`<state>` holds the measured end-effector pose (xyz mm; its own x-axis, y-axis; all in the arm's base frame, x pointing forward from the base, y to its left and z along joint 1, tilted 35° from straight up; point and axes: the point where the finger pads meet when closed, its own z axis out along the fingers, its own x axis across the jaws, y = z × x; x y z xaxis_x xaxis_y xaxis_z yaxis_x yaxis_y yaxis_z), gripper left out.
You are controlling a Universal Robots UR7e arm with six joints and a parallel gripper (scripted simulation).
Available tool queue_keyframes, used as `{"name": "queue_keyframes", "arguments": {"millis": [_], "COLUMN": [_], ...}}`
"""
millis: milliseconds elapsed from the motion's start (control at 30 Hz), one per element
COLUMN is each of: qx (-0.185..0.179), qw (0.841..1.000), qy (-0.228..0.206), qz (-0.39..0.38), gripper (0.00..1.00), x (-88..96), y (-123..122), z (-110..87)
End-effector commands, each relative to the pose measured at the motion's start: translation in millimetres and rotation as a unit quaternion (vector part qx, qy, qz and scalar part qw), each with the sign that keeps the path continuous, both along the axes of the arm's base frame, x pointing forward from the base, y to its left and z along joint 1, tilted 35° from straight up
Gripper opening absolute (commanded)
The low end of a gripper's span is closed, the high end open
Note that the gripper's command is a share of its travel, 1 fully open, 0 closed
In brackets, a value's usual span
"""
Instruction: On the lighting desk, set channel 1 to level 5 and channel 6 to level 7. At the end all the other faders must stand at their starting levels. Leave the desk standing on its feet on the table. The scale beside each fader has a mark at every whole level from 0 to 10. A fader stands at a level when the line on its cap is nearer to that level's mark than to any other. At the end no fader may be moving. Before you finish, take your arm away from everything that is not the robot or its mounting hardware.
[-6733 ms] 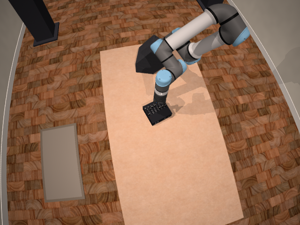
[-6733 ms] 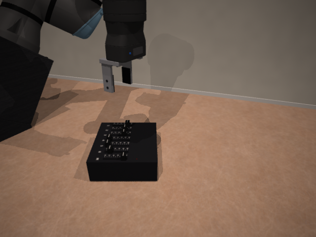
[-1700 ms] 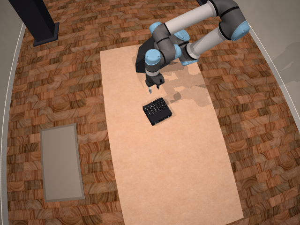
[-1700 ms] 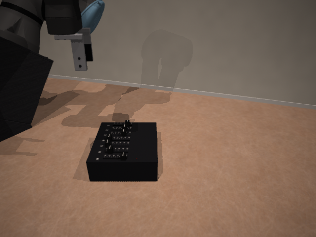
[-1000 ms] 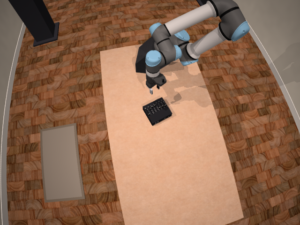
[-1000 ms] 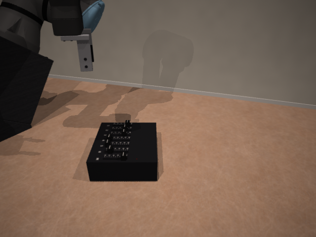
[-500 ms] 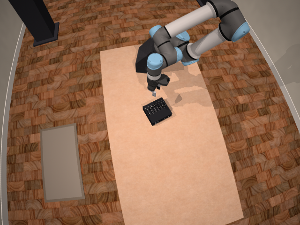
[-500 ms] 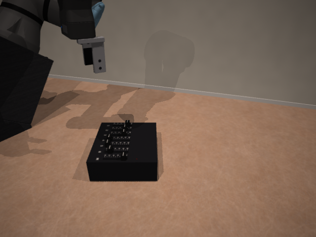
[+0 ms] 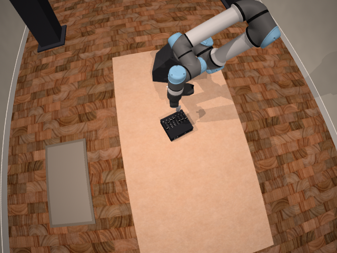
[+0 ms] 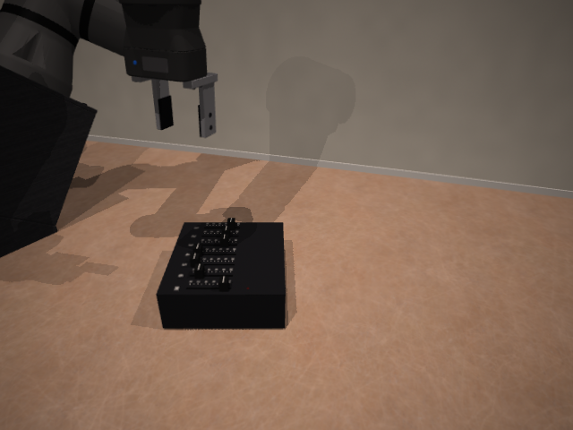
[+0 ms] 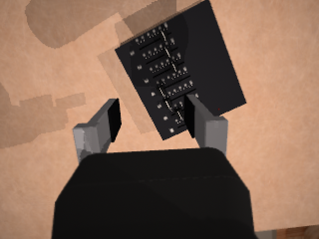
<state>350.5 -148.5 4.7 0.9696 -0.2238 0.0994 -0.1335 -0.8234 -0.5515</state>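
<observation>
With the lighting desk [image 9: 178,130] [image 10: 259,259] [image 11: 209,60] as my landmark, I hold my gripper [image 9: 178,108] [image 10: 185,127] [image 11: 152,110] above its level and off to its side, near the edge with the row of pale dots; my two fingers are spread wide, pointing down, with nothing between them, and they stand apart from the desk. The desk sits upright on the pale table top [image 9: 196,185] [image 10: 393,323] [image 11: 35,189]; its faders run in parallel slots beside dotted scales, some caps closer to the pale-dot edge, others further along toward the plain black part of the desk; the numbers are too small for me to read. My dark mount [image 9: 161,68] [image 10: 32,161] stands beyond the desk's pale-dot side, well apart from it; my arm's shadow falls partly across the desk's top.

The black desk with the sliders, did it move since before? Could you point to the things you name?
No. The lighting desk [image 9: 181,131] [image 10: 259,259] [image 11: 211,65] sits at the same spot on the table [image 9: 196,185] [image 10: 393,347] [image 11: 40,194].
</observation>
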Motion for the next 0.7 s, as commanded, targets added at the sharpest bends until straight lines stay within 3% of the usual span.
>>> {"name": "queue_keyframes", "arguments": {"millis": [0, 200, 367, 433, 467, 667], "qx": [-0.024, -0.055, -0.080, -0.080, -0.088, -0.113], "qw": [0.992, 0.964, 0.927, 0.927, 0.911, 0.850], "qy": [-0.072, -0.145, -0.201, -0.201, -0.221, -0.281], "qz": [0.104, 0.218, 0.307, 0.307, 0.337, 0.431], "gripper": [1.00, 1.00, 1.00, 1.00, 1.00, 1.00], "x": [5.6, 12.6, 18.9, 18.9, 20.2, 28.2], "y": [3, 7, 9, 9, 9, 10], "z": [-1.3, -4.5, -7.6, -7.6, -8.3, -12.1]}}
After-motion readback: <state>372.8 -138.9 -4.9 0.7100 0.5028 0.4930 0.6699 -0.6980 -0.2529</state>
